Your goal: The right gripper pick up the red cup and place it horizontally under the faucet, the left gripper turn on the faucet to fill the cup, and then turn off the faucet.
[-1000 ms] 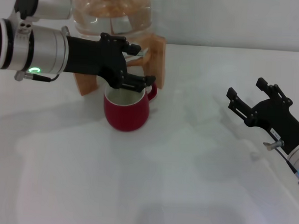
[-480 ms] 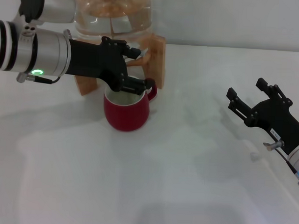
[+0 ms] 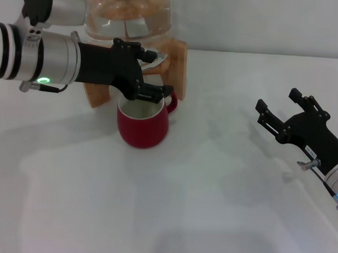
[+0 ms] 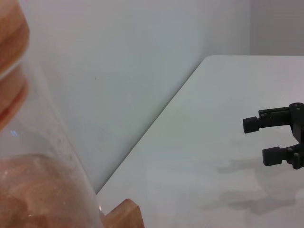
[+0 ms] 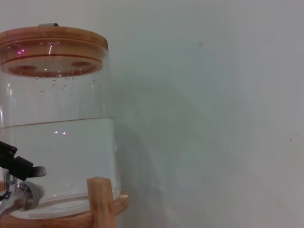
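Left end effector [image 3: 151,76] is working the faucet [image 3: 155,58] lever over the red cup [image 3: 142,123] — grip unclear; right end effector [image 3: 285,112] is idling released — ease gently.

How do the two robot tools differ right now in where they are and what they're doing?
The left tool, a black claw on a silver arm, reaches over the squat red cup at the small chrome faucet; the right tool, a black claw on a white arm, sits far from both, over bare table. The left works at the tap; the right is open and holds nothing. Both are black and two-fingered.
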{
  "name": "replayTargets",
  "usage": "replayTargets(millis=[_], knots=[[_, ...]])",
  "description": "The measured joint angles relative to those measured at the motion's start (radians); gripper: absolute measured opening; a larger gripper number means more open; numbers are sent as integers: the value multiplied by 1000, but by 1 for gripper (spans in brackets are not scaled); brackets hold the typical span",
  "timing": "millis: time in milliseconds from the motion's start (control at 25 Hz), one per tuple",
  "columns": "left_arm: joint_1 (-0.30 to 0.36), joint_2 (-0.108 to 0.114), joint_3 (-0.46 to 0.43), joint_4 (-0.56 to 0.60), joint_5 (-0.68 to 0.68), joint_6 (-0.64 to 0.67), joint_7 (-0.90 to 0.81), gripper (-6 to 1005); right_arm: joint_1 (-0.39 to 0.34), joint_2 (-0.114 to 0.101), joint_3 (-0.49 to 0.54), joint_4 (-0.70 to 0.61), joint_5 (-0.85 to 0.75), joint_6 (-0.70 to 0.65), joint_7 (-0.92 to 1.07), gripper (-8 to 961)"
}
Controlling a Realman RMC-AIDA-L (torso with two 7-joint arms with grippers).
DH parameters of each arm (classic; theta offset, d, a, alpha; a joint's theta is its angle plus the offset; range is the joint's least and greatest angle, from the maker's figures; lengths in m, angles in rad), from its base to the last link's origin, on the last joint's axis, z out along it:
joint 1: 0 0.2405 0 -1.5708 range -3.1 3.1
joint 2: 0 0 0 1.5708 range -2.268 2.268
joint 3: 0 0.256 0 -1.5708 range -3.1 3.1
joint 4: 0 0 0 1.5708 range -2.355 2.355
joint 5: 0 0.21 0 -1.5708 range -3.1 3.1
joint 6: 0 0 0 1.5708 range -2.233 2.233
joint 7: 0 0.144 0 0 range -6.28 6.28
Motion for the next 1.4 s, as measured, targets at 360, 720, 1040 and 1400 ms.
replayTargets(millis=[360, 720, 1040, 1400], knots=[[-1, -1, 14, 6, -26, -2, 9, 847, 0, 0, 0, 0, 0, 0, 0, 840], [78, -6, 48, 63, -175, 34, 54, 847, 0, 0, 0, -6, 0, -2, 0, 840], [355, -7, 180, 92, -648, 218, 377, 847, 1, -1, 1, -8, -5, -8, -4, 840], [576, -8, 334, 31, -1086, 342, 776, 847, 9, -2, 3, -20, -8, -9, -7, 840]])
